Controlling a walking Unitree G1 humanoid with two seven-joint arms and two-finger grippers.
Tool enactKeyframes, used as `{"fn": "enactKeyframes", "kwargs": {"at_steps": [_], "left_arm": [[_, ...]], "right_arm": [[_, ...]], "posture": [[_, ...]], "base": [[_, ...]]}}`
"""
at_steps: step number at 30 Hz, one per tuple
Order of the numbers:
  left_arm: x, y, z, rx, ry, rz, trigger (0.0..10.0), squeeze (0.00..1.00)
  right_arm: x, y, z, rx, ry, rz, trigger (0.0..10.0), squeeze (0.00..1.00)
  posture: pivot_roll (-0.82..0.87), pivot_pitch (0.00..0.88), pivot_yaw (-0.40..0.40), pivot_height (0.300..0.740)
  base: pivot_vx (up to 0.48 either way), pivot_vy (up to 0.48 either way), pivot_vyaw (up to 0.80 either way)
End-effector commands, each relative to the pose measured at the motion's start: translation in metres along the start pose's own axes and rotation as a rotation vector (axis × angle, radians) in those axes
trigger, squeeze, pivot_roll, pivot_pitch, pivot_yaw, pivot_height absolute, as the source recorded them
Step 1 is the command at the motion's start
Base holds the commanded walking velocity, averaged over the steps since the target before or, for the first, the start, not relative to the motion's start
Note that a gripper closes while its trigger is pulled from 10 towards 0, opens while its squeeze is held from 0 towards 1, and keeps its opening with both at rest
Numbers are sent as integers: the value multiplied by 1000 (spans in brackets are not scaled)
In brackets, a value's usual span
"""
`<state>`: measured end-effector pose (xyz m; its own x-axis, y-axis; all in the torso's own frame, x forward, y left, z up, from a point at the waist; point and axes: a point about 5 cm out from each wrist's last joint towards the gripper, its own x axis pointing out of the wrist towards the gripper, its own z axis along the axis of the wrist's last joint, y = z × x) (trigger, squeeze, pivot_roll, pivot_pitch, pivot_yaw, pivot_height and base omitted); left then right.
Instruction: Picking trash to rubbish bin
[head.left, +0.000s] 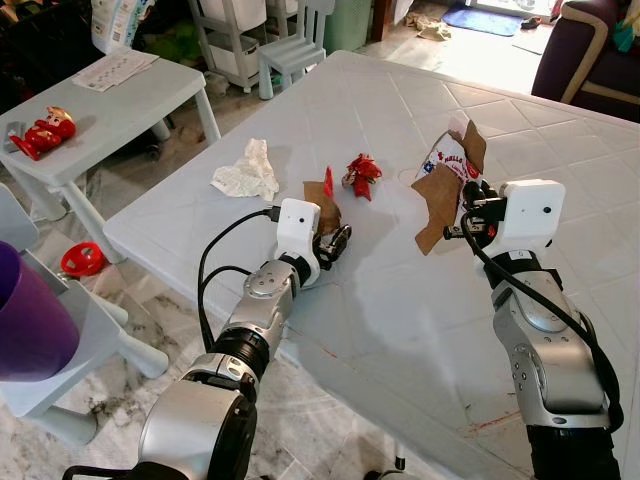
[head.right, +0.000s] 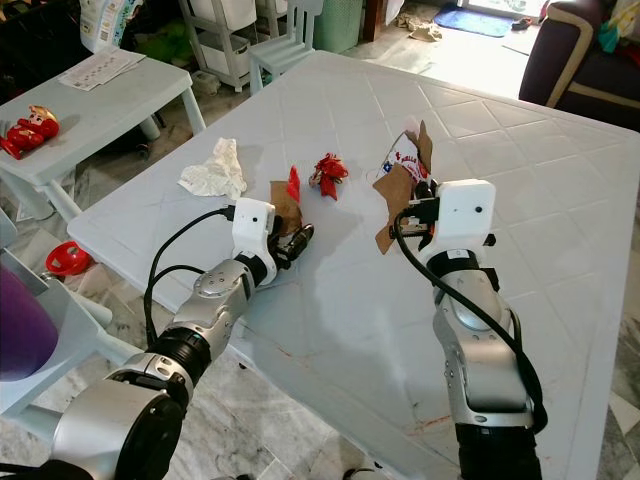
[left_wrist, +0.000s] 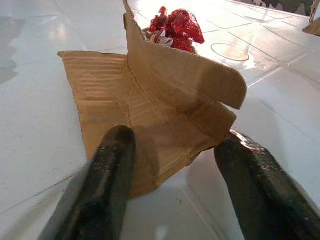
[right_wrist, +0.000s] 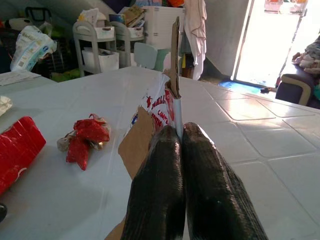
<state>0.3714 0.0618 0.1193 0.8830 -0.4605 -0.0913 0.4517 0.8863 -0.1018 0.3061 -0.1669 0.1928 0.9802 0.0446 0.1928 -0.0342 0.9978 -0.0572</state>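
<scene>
Our left gripper (left_wrist: 175, 165) spread astride cardboard scrap (left_wrist: 150, 100) beside red wrapper (left_wrist: 177, 27); our right gripper (right_wrist: 182, 137) clenched on cardboard-and-wrapper trash (head.left: 447, 180)

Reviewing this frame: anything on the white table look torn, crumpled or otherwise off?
Yes, litter: a crumpled white tissue, a crinkled red wrapper and a torn, bent brown cardboard scrap between the open left gripper fingers. The right gripper holds torn printed packaging aloft.

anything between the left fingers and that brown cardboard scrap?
Nothing. In the left wrist view the cardboard lies on the table with its near edge already between the open left gripper's fingers.
</scene>
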Motion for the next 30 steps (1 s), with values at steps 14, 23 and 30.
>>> {"fn": "enactKeyframes", "kwargs": {"at_steps": [14,23,30], "left_arm": [[0,-2,-1,-7,-15,-23,0,0],[0,-1,1,-2,-31,-26,0,0],[-1,0,1,8,-42,-18,0,0]], "right_arm": [[-1,1,2,6,-6,3,0,0],[-1,2,1,15,-4,0,0,0],[-1,2,1,20,-5,1,0,0]], "posture": [[-141,147,15,740],[-139,146,19,740],[-136,143,18,740]], "base": [[0,0,0],[0,0,0],[0,0,0]]}}
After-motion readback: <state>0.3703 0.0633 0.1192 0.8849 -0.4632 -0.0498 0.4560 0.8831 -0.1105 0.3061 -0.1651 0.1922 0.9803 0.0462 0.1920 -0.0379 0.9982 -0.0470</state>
